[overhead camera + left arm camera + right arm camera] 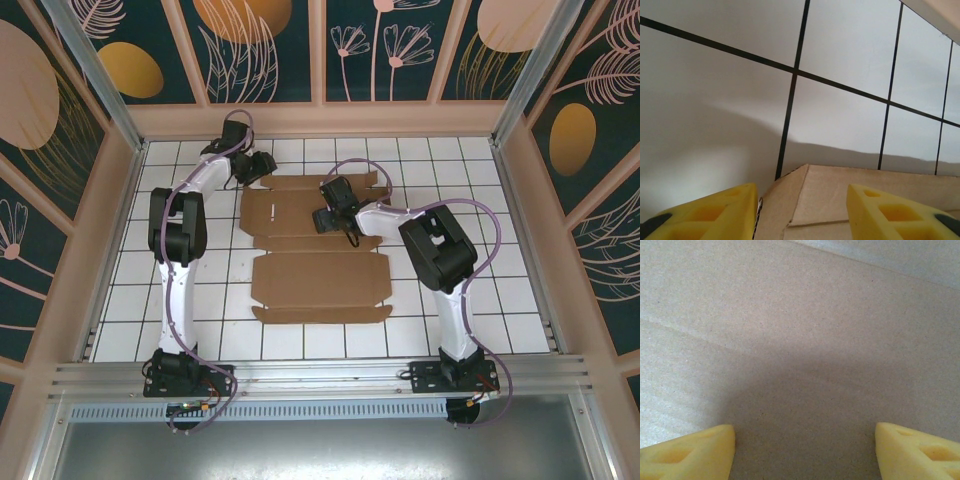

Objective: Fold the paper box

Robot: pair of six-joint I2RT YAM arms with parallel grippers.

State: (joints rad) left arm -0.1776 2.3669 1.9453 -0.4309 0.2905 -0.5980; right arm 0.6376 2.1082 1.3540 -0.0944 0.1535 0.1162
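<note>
The right gripper (805, 427), wide open and empty, hovered close over the flat paper box (320, 280), probably to pin it down. The left gripper (801, 192), half open, straddled a corner flap (830, 182) without clamping it, likely ready to lift it.

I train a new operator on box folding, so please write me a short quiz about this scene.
1. True or false: the paper box is already folded shut.
2. The right gripper is over: A) the paper box, B) the metal rail, C) the back wall?
3. Which gripper is at a far corner of the paper box, with white tiles beyond it?
Key: 1 false, it lies open as a sheet; 2 A; 3 the left gripper.
</note>
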